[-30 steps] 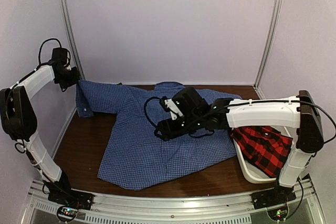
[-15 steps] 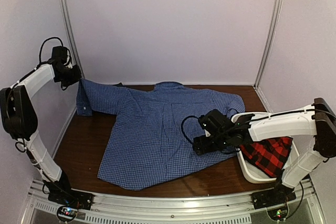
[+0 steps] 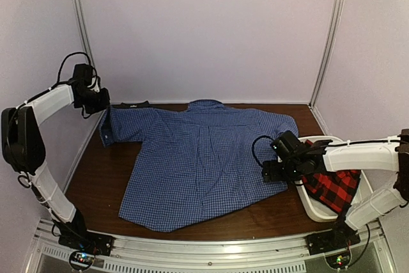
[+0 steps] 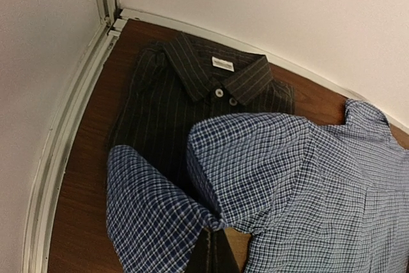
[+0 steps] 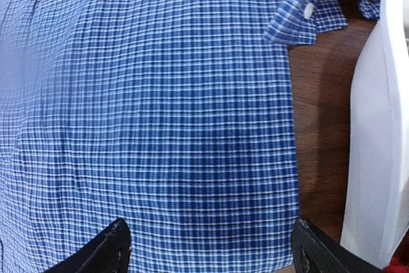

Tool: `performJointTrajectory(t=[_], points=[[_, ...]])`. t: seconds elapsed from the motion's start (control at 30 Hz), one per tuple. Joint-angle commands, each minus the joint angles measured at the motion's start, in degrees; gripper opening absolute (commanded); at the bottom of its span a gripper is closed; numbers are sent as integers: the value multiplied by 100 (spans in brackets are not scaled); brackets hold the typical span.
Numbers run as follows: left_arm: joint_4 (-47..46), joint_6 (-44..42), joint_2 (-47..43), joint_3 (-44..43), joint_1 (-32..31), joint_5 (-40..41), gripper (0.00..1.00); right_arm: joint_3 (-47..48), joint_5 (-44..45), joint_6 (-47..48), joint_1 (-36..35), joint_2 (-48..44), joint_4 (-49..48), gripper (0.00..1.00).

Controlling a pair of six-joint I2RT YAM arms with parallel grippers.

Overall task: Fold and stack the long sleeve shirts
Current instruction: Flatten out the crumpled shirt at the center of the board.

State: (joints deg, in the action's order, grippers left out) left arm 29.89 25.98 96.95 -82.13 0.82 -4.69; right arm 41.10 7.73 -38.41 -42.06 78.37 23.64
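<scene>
left fingers (image 4: 214,257) clamp blue shirt (image 3: 192,158) sleeve, right fingers (image 5: 214,250) open over its hem; we may drag dark shirt (image 4: 166,94) underneath.

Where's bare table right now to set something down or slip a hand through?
Widest bare table: near-left, between the hem of the blue shirt and the left wall. Smaller patch near-right, between hem, white tub and front rail. Crowded: far-left corner, where the left gripper pinches the sleeve by the dark shirt; right side, open right gripper beside the tub.
</scene>
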Motion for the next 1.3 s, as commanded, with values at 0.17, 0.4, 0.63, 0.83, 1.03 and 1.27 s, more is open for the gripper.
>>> performJointTrajectory(t=[0.17, 0.4, 0.63, 0.83, 1.03, 1.27], points=[[-291, -111, -336, 264, -435, -17, 1, -285, 183, -42, 226, -273, 386, 89], [-305, -110, -338, 344, -526, -53, 0, -439, -158, -204, -84, -208, 122, 88], [-333, -110, -326, 381, -531, -93, 0, -561, -193, -432, -320, 85, -108, 81], [-332, -137, -337, 415, -535, -123, 0, -574, -206, -521, -444, 354, -299, 62], [-334, -163, -349, 441, -533, -121, 0, -65, 23, -508, -554, 322, 55, 22], [-360, -181, -328, 474, -531, -102, 0, 1520, 291, 44, -575, 774, 511, 0]])
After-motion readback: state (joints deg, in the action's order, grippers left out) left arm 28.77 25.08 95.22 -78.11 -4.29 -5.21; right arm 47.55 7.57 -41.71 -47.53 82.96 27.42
